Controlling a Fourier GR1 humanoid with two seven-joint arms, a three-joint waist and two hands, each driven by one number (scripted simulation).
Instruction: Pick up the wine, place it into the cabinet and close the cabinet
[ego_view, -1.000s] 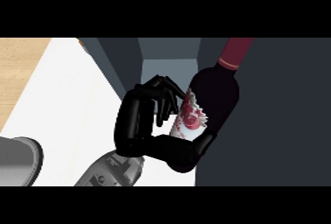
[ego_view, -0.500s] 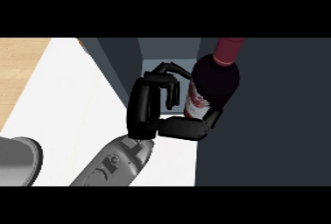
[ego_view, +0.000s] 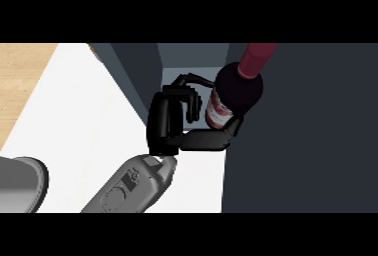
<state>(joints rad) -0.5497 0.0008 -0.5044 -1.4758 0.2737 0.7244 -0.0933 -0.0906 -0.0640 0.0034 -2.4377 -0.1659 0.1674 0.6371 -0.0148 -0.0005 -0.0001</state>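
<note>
The left robot hand (ego_view: 171, 122), forearm angled up from the counter (ego_view: 81, 115), curls fingers and thumb around the wine (ego_view: 235, 95) at the cabinet (ego_view: 303, 130) opening.

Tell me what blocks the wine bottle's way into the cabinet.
Nothing visible does. The dark wine bottle with a red capsule is held by the black left hand at the grey cabinet's open mouth, and the pale interior behind it shows no obstruction. The dark door panel stands at the right.
</note>
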